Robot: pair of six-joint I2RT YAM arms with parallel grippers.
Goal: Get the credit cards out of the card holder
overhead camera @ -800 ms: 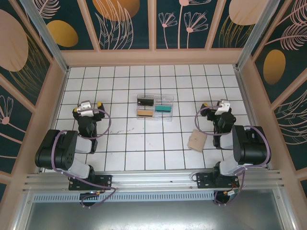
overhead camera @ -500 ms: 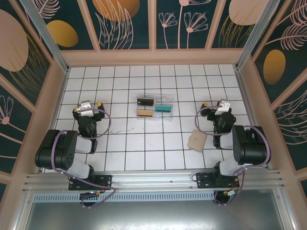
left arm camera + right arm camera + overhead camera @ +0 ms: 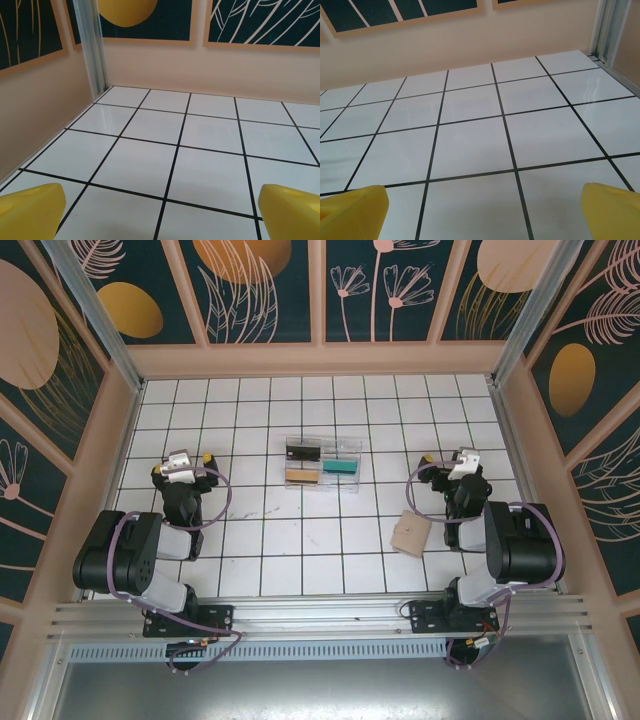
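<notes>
One clear plastic compartment tray (image 3: 323,463) on the white tiled worktop (image 3: 300,560). Three small pieces in it: one black (image 3: 303,451), one orange (image 3: 302,475), one teal (image 3: 340,467). One flat tan folded card holder (image 3: 410,533), near-right of the tray. Two black robot arms: left arm (image 3: 125,555), right arm (image 3: 520,540), either side of the tray. Two yellow fingers (image 3: 30,212) on the left arm, two yellow fingers (image 3: 352,207) on the right.

Bare white-tiled worktop (image 3: 300,540) lies open at near centre; clear plastic compartment tray (image 3: 322,463) blocks the middle; tan flat card holder (image 3: 410,533) obstructs near right.
</notes>
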